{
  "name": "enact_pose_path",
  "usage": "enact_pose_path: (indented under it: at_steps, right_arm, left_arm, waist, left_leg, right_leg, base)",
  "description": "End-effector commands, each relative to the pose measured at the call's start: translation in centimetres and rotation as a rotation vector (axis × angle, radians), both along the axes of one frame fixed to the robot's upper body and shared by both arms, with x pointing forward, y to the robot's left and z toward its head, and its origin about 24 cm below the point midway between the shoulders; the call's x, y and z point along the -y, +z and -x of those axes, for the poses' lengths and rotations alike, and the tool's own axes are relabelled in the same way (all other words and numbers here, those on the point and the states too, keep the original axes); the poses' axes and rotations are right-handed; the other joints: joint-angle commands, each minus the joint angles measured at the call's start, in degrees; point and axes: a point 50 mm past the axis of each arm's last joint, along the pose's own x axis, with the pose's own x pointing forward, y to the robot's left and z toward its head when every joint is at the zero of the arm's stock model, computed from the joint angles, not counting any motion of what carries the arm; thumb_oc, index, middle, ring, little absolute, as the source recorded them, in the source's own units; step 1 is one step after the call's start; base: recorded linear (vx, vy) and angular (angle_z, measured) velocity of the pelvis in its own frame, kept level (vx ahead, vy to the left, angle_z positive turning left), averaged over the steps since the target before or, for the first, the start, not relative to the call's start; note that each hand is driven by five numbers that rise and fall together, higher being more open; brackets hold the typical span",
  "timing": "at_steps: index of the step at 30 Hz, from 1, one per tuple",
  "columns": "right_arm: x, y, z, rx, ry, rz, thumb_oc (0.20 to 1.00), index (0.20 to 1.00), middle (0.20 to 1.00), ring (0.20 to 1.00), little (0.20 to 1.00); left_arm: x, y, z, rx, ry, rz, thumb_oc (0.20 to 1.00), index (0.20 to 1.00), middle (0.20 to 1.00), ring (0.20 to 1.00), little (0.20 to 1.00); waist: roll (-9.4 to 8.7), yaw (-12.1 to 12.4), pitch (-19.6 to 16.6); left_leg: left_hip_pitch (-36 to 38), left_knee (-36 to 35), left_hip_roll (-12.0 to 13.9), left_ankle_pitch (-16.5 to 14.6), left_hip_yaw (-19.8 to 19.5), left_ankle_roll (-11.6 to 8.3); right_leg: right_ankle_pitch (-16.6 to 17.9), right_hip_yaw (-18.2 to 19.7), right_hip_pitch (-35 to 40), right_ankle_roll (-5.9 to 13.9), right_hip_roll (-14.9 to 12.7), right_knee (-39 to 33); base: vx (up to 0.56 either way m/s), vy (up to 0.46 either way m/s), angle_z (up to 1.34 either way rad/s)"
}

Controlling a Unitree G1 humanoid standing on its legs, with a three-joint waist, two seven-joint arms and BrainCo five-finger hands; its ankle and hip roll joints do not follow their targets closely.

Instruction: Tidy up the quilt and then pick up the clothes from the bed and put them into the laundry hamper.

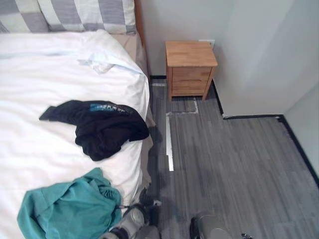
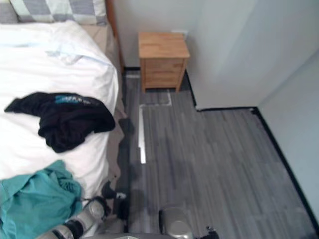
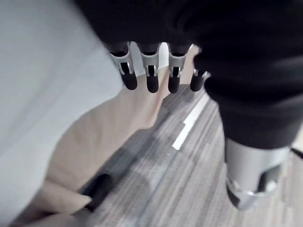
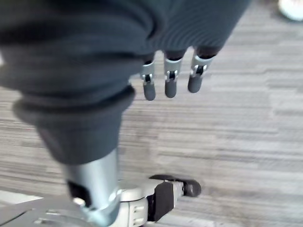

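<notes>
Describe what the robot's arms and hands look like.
Both arms are silver-grey metal. Each hand, the left hand and the right hand, has silver fingers with rounded dark tips, and a dark ribbed cover over its back and wrist.

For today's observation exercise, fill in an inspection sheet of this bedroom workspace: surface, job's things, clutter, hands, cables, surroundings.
Surface: bed under a white quilt, rumpled near the pillows.
Job's things: black garment lies mid-bed by the edge; teal garment is bunched at the near corner. No laundry hamper seen.
Clutter: nothing seen.
Hands: left hand empty, fingers straight, beside the bed; right hand empty, fingers straight, over the floor.
Cables: nothing seen.
Surroundings: wooden nightstand against the wall; grey plank floor.
</notes>
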Motion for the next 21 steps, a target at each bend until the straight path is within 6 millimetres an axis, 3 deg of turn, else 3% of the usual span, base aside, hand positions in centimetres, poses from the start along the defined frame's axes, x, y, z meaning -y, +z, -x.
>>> enact_pose_path:
  at_steps: [1, 3, 4, 5, 6, 7, 8, 9, 10, 11, 12, 14, 15, 16, 18, 19, 20, 21]
  right_arm:
    - [1.3, 0.9, -1.9, 0.083, -0.046, 0.018, 1.0, 1.0, 1.0, 1.0, 1.0]
    - [1.4, 1.1, -2.5, 0.09, -0.028, 0.029, 1.0, 1.0, 1.0, 1.0, 1.0]
    - [1.4, 1.0, -2.3, 0.08, -0.015, 0.035, 1.0, 1.0, 1.0, 1.0, 1.0]
    - [1.4, 1.0, -2.3, 0.078, 0.01, 0.039, 1.0, 1.0, 1.0, 1.0, 1.0]
    - [1.6, 1.1, -2.4, 0.088, 0.012, 0.043, 1.0, 1.0, 1.0, 1.0, 1.0]
    - [1.8, 1.4, -2.7, 0.109, 0.016, 0.048, 1.0, 1.0, 1.0, 1.0, 1.0]
    - [2.0, 1.5, -2.9, 0.12, 0.013, 0.05, 1.0, 1.0, 1.0, 1.0, 1.0]
    - [1.9, 1.5, -2.9, 0.12, 0.013, 0.049, 1.0, 1.0, 1.0, 1.0, 1.0]
    - [2.3, 2.2, -4.3, 0.172, 0.033, 0.066, 1.0, 1.0, 1.0, 1.0, 1.0]
    - [2.0, 2.4, -4.9, 0.184, 0.063, 0.065, 1.0, 1.0, 1.0, 1.0, 1.0]
    - [2.0, 2.4, -4.9, 0.183, 0.063, 0.065, 1.0, 1.0, 1.0, 1.0, 1.0]
    - [1.7, 2.4, -5.2, 0.189, 0.089, 0.061, 1.0, 1.0, 1.0, 1.0, 1.0]
    - [1.6, 2.4, -5.2, 0.189, 0.089, 0.061, 1.0, 1.0, 1.0, 1.0, 1.0]
    - [1.4, 2.3, -5.1, 0.183, 0.099, 0.057, 1.0, 1.0, 1.0, 1.0, 1.0]
    - [1.2, 2.1, -4.8, 0.168, 0.103, 0.057, 1.0, 1.0, 1.0, 1.0, 1.0]
    - [1.3, 1.8, -4.2, 0.15, 0.094, 0.061, 1.0, 1.0, 1.0, 1.0, 1.0]
    - [0.9, 1.6, -3.8, 0.138, 0.101, 0.056, 1.0, 1.0, 1.0, 1.0, 1.0]
    - [0.9, 1.6, -3.8, 0.137, 0.101, 0.055, 1.0, 1.0, 1.0, 1.0, 1.0]
  left_arm:
    - [-1.3, 0.7, -1.7, 0.038, 0.0, -0.052, 1.0, 1.0, 1.0, 1.0, 1.0]
    - [-2.6, 0.5, -1.1, 0.009, 0.028, -0.086, 1.0, 1.0, 1.0, 1.0, 1.0]
    - [-3.1, 0.1, -0.3, -0.021, 0.036, -0.098, 1.0, 1.0, 1.0, 1.0, 1.0]
    - [-3.3, -0.3, 0.5, -0.042, 0.055, -0.099, 1.0, 1.0, 1.0, 1.0, 1.0]
    - [-3.5, -0.4, 0.9, -0.047, 0.074, -0.098, 1.0, 1.0, 1.0, 1.0, 1.0]
    - [-3.6, -0.5, 1.2, -0.05, 0.108, -0.081, 1.0, 1.0, 1.0, 1.0, 1.0]
    - [-3.8, -0.5, 1.4, -0.052, 0.129, -0.071, 1.0, 1.0, 1.0, 1.0, 1.0]
    - [-3.8, -0.5, 1.4, -0.052, 0.13, -0.072, 1.0, 1.0, 1.0, 1.0, 1.0]
    - [-4.8, -0.1, 1.2, -0.021, 0.203, -0.067, 1.0, 1.0, 1.0, 1.0, 1.0]
    - [-4.9, -0.1, 1.1, -0.009, 0.236, -0.06, 1.0, 1.0, 1.0, 1.0, 1.0]
    - [-4.9, -0.1, 1.2, -0.01, 0.236, -0.06, 1.0, 1.0, 1.0, 1.0, 1.0]
    - [-4.8, 0.0, 1.2, 0.004, 0.251, -0.056, 1.0, 1.0, 1.0, 1.0, 1.0]
    - [-4.9, 0.0, 1.2, 0.004, 0.251, -0.057, 1.0, 1.0, 1.0, 1.0, 1.0]
    - [-4.8, -0.1, 1.4, 0.01, 0.268, -0.052, 1.0, 1.0, 1.0, 1.0, 1.0]
    - [-4.7, -0.1, 1.4, 0.005, 0.267, -0.047, 1.0, 1.0, 1.0, 1.0, 1.0]
    - [-4.8, -0.5, 2.2, -0.032, 0.25, -0.065, 1.0, 1.0, 1.0, 1.0, 1.0]
    - [-4.8, -0.7, 2.5, -0.047, 0.248, -0.069, 1.0, 1.0, 1.0, 1.0, 1.0]
    - [-4.8, -0.7, 2.6, -0.047, 0.248, -0.069, 1.0, 1.0, 1.0, 1.0, 1.0]
  waist:
    - [-1.72, -2.47, 1.18]
    - [-1.46, -3.16, 0.65]
    - [-1.17, -3.12, 0.11]
    - [-0.9, -3.05, -0.17]
    - [-0.3, -3.57, -0.26]
    - [-0.12, -3.09, 0.23]
    - [-1.42, -2.38, 0.61]
    - [-1.36, -2.51, 0.57]
    - [-5.11, 1.27, 3.3]
    - [-6.81, 3.39, 3.06]
    - [-6.49, 3.63, 3.15]
    - [-5.91, 5.78, 2.82]
    - [-6.12, 5.83, 2.75]
    - [-5.1, 7.34, 1.62]
    - [-3.51, 8.6, 0.06]
    - [-3.85, 8.82, -0.65]
    - [-4.29, 8.88, -1.09]
    - [-4.42, 8.94, -1.09]
  left_leg:
    - [12.33, -2.04, -4.81, -7.69, -0.69, -5.05]
    - [15.97, -2.11, -4.7, -10.94, -0.25, -5.8]
    - [17.45, -1.21, -4.32, -13.33, 0.22, -6.32]
    - [17.86, 1.39, -4.03, -12.62, 0.26, -7.08]
    - [16.99, 8.36, -3.78, -9.8, -0.37, -8.52]
    - [14.17, 19.24, -3.45, -3.68, 0.12, -10.73]
    - [10.48, 27.44, -3.75, 0.95, 0.62, -11.73]
    - [9.86, 28.33, -3.68, 0.61, 0.46, -11.76]
    - [-1.07, 47.47, -5.97, 2.53, -0.15, -11.47]
    - [-6.46, 47.65, -5.56, 0.45, 1.52, -9.77]
    - [-6.46, 48.18, -5.15, -0.09, 1.65, -9.73]
    - [-9.31, 39.8, -3.63, -1.78, 2.9, -9.17]
    - [-9.24, 39.42, -3.81, -1.47, 3.05, -9.14]
    - [-8.27, 21.29, -3.3, -1.83, 5.05, -7.9]
    - [-8.4, 7.01, -1.8, 2.23, 6.59, -7.98]
    - [-6.5, 3.98, -2.08, 3.38, 7.32, -7.32]
    - [-5.46, 3.63, -3.01, 2.78, 6.77, -6.39]
    - [-5.35, 3.57, -3.13, 2.75, 6.86, -6.33]
  right_leg:
    - [8.58, -4.0, 2.3, 4.92, -2.92, -20.52]
    - [11.26, -10.43, -0.65, 5.8, -5.33, -28.58]
    - [10.79, -12.77, 0.23, 5.63, -5.66, -30.52]
    - [12.2, -13.62, 1.53, 4.57, -5.42, -30.23]
    - [12.78, -11.96, 2.71, 3.58, -4.61, -30.0]
    - [13.4, -11.51, 5.09, 2.3, -4.32, -29.34]
    - [13.43, -11.66, 7.08, 1.51, -5.54, -29.65]
    - [13.53, -11.81, 6.95, 1.48, -5.5, -29.69]
    - [13.62, -10.17, 12.72, -0.33, -7.36, -31.21]
    - [12.26, -8.76, 16.24, -0.17, -8.35, -33.12]
    - [12.12, -8.59, 16.31, -0.15, -7.98, -33.07]
    - [10.0, -6.56, 19.07, 0.36, -7.19, -34.03]
    - [10.09, -6.47, 18.96, 0.38, -7.41, -34.06]
    - [7.75, -5.37, 21.15, 1.28, -6.53, -34.29]
    - [5.12, -5.16, 23.91, 1.79, -5.17, -34.29]
    - [2.91, -5.5, 26.81, 2.01, -5.16, -32.99]
    - [2.76, -5.33, 26.36, 2.39, -5.08, -28.17]
    - [2.42, -5.27, 26.21, 2.45, -5.23, -27.72]
  base:
    - [0.68, -0.082, 1.01]
    - [0.59, -0.108, 0.81]
    - [0.52, -0.123, -0.14]
    - [0.51, -0.098, -0.46]
    - [0.51, -0.088, -0.2]
    - [0.42, -0.112, 0.51]
    - [0.26, -0.102, 0.73]
    - [0.33, -0.197, 0.51]
    - [0.62, -0.176, 0.2]
    - [0.64, -0.168, -0.3]
    - [0.56, 0.006, -0.61]
    - [0.38, 0.08, -0.78]
    - [0.63, 0.181, -0.63]
    - [0.61, 0.211, -0.52]
    - [0.75, 0.213, -0.37]
    - [0.67, 0.138, -0.29]
    - [0.47, 0.094, -0.15]
    - [0.27, 0.103, -0.12]
